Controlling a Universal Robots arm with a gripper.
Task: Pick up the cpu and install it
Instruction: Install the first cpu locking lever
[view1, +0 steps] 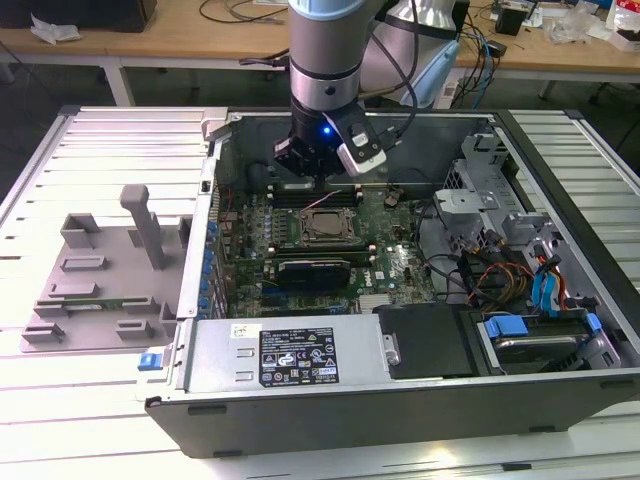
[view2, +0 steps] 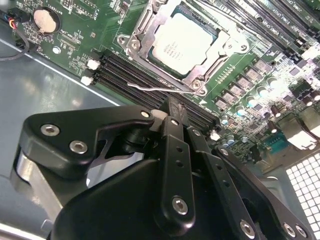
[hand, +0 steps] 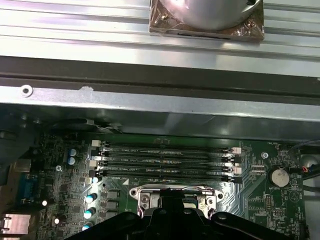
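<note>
Inside the open case (view1: 560, 180), lying on its side on the slatted bench (view1: 60, 160), the motherboard (view1: 400, 265) faces up. The arm (view1: 325, 50) comes down from twelve o'clock in the exterior view and ends over the board's upper-middle.

The socket frame (view2: 150, 20) sits at the board's centre, with four memory slots (hand: 167, 160) just beside it toward the case wall. A thin wire lever (view2: 155, 89) angles out from the frame's corner over the slots.

The cpu (view2: 181, 41) rests flat within the frame, silvery top up; in the exterior view it shows at (view1: 322, 226), at six o'clock from the gripper.

The gripper (view2: 172, 107) hangs above the slots, close to the socket, apart from the chip. Its fingers (view2: 176, 120) appear drawn narrow, with nothing between them.

Handling, as judged: the chip is light, stiff and smooth-topped, so likely slippery to a pinch. Its underside contacts and the socket pins are fragile. Hold belongs on two opposite edges of the paler rim, kept level, with light force; no tilt or drag within the frame.
</note>
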